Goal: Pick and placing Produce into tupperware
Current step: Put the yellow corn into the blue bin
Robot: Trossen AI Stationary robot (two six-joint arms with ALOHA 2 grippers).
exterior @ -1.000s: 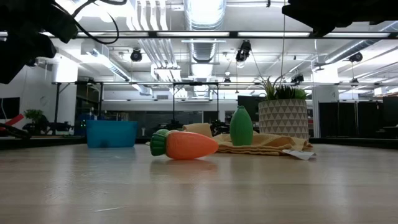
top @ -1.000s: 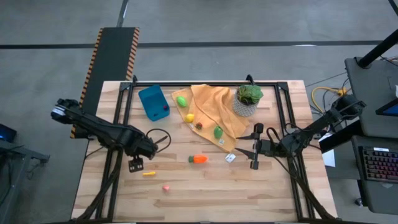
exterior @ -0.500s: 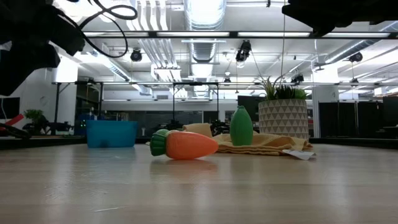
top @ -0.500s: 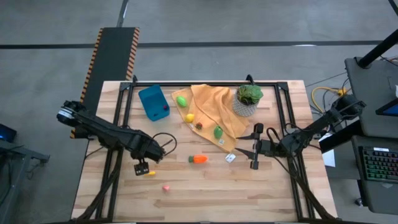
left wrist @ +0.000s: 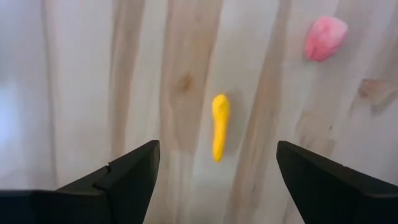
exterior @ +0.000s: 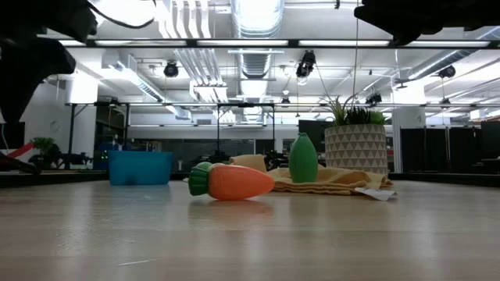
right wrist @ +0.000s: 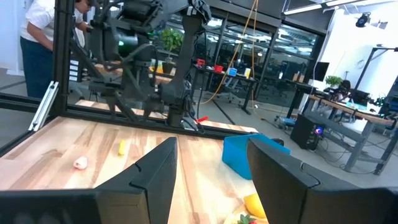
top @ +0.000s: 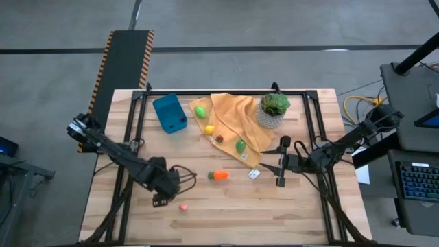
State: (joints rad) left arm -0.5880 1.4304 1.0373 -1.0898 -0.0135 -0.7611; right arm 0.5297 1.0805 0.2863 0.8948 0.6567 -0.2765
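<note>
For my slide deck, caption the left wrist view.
Open left gripper above a small yellow elongated toy vegetable, pink toy piece nearby on wooden table.

**Where things lie on the desk**

The container [top: 169, 113] stands toward the far left of the desk [top: 226, 219], with the cloth [top: 233, 127] to its right and the potted plant [top: 274, 109] at the cloth's right edge. Several toy pieces rest on the cloth. The toy carrot [top: 219, 175] lies in front of the cloth. The left gripper [top: 162, 199] hangs over the near left, with its jaws apart above a small toy piece [left wrist: 219, 126]; another piece [top: 183, 206] lies just beside. The right gripper [top: 278, 165] is right of the carrot.
</note>
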